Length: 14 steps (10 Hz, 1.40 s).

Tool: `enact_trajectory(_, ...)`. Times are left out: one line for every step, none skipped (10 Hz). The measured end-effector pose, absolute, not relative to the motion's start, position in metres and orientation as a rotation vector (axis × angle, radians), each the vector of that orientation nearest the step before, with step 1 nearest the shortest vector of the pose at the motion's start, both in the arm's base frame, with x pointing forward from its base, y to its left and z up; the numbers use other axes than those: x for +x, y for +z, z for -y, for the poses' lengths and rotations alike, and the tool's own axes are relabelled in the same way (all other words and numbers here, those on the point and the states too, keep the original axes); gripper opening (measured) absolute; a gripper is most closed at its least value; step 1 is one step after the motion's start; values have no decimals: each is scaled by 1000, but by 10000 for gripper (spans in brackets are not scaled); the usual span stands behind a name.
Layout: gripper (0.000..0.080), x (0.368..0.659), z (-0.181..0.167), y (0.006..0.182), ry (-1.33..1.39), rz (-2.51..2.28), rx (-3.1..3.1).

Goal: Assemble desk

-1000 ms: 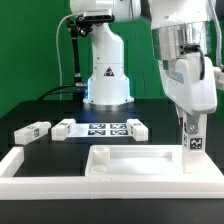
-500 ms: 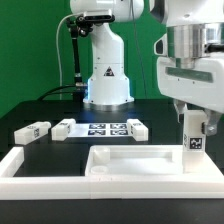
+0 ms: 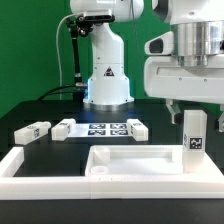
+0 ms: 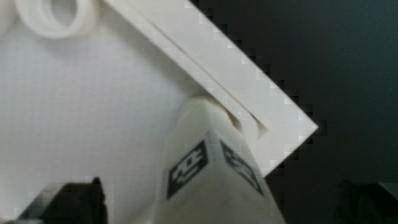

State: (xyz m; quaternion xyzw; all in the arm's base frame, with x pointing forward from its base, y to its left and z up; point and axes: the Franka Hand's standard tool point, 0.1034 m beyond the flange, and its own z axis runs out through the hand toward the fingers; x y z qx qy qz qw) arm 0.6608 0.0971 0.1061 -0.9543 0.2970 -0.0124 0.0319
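Note:
The white desk panel [image 3: 130, 165] lies flat near the front, rim up. A white leg post [image 3: 193, 140] with black-and-white tags stands upright at the panel's corner on the exterior view's right. My gripper [image 3: 190, 108] hangs at the top of the post, open, its fingers apart from it. In the wrist view the post [image 4: 214, 170] rises from the panel [image 4: 89, 100] corner between my dark fingertips [image 4: 71, 205], with a gap on each side; the gripper [image 4: 222, 208] holds nothing. A round hole [image 4: 63, 15] shows in the panel.
Three loose leg posts [image 3: 32, 131] [image 3: 64, 128] [image 3: 135, 128] lie behind the panel around the marker board [image 3: 105, 128]. A low white L-shaped rail [image 3: 30, 165] borders the front and the exterior view's left. The arm's base [image 3: 108, 75] stands at the back.
The gripper let go of the upright leg post, its jaws spreading wide, and turned at about the same height. The post stays standing on the panel corner.

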Motion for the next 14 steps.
enact_trajectory(649, 665, -92, 106, -56, -651, -3008)
enact_trajectory(649, 666, -94, 104, -71, -525, -3033)
enact_trajectory(649, 665, -102, 104, -78, -449, -3052)
enact_trajectory(649, 665, -103, 104, -77, -455, -3049)
enact_trajectory(533, 665, -102, 104, -76, -497, -3043)
enact_trajectory(382, 665, -102, 104, -75, -495, -3043)
enact_trajectory(382, 664, -101, 103, -70, -594, -3025)
enact_trajectory(291, 664, -99, 103, -64, -732, -2995)
enact_trajectory(291, 664, -99, 102, -60, -836, -2966)
enact_trajectory(291, 664, -99, 102, -57, -932, -2937)
enact_trajectory(291, 664, -98, 102, -55, -992, -2916)
enact_trajectory(291, 664, -97, 102, -44, -1235, -2817)
enact_trajectory(291, 665, -97, 102, -22, -1428, -2712)
enact_trajectory(291, 665, -95, 102, 4, -1603, -2589)
